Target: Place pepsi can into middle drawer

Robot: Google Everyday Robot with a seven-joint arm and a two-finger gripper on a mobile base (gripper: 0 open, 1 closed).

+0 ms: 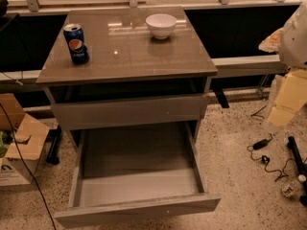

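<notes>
Currently we are logging one moment from the single camera.

Can: we are seeing the pepsi can (76, 43) standing upright on the counter (129, 56). It is at about 10 o'clock on the glossy top, close to the left edge, with its round logo facing us. A white bowl (161, 25) is sitting at about 12 o'clock on the same top, well apart from the can.

Drawers: the middle drawer (139, 209) is standing pulled out toward us, at 6 o'clock from the counter. Its flat floor and low side walls are showing in full. Above it, a taller plain drawer front (127, 111) is sitting just under the counter's overhang.

Hand: the hand (286, 99) is hanging at about 3 o'clock in the view, off the cabinet's right side, above the speckled floor (230, 176). It is well apart from both the can and the drawer. We are reading it only as a pale cream shape below a white arm segment (295, 32). We cannot tell how far open it is, and the can is not in its grasp.

Surroundings: a cardboard box (21, 143) is lying at 9 o'clock from the drawers. Black cables (263, 152) are trailing at 4 o'clock.
</notes>
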